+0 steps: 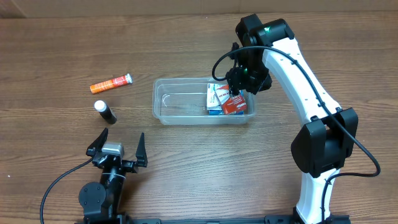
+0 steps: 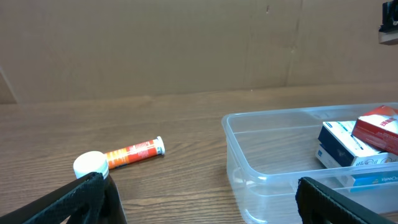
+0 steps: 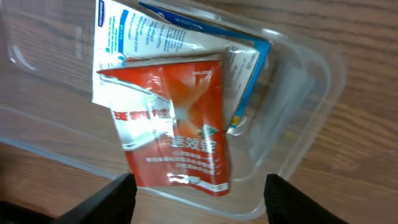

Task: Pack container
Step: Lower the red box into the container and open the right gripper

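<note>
Hanging over one end of the container (image 1: 157, 99), the right gripper (image 1: 235, 93) has its two fingers spread wide and holds nothing. In the right wrist view, a red box (image 3: 180, 137) lies under the gap between these fingers (image 3: 109, 199), inside the clear bin. It leans tilted on top of some white and blue boxes (image 3: 137, 37), which lie farther out past the fingertips. The bin's rounded rim (image 3: 311, 93) curves around all the boxes. The left gripper (image 1: 120, 144) is held well above the table, and its fingers are wide open too, with nothing in them. Just past its left fingertip stands a small black bottle with a white cap (image 2: 91, 165). A bit farther ahead of that finger lies an orange tube (image 2: 134, 152) on its side, apart from the bottle. Ahead of its right finger (image 2: 342, 199) is the container, resting on the wooden table (image 1: 50, 50) with the boxes at the far end from the left gripper.
</note>
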You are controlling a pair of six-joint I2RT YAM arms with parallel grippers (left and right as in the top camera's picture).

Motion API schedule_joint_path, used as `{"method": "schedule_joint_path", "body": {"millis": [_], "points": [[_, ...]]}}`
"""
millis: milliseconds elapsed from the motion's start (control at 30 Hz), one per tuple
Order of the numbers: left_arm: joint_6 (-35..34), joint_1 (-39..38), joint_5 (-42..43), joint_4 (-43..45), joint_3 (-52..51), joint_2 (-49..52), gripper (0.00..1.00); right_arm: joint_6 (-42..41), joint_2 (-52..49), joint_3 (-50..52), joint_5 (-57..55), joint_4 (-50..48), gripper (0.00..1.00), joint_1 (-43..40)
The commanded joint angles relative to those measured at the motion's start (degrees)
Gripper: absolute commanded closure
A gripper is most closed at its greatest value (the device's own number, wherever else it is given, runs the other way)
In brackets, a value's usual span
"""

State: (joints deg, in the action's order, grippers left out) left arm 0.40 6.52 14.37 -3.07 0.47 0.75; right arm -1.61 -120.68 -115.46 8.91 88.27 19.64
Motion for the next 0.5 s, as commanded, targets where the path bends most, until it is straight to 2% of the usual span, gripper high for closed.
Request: {"method": "schedule_joint_path", "body": {"millis": [0, 67, 200, 467], "points": [[0.48, 0.35, 0.26, 0.07, -0.2, -0.48, 0.0, -8.79, 1.95, 2.21, 1.97, -0.55, 0.37, 0.66], [0.48, 0.35, 0.24, 0.07, -0.2, -0.48, 0.0, -10.8, 1.95, 4.79, 3.06, -1.03, 0.43, 0.94], [0.48, 0.35, 0.26, 0.07, -0.2, -0.48, 0.0, -15.08, 1.95, 8.17, 3.43, -2.82, 0.44, 2.49], [0.48, 0.35, 0.26, 0.07, -0.2, -0.48, 0.0, -15.19, 1.95, 8.33, 4.11, -4.0, 0.44, 4.31]]}}
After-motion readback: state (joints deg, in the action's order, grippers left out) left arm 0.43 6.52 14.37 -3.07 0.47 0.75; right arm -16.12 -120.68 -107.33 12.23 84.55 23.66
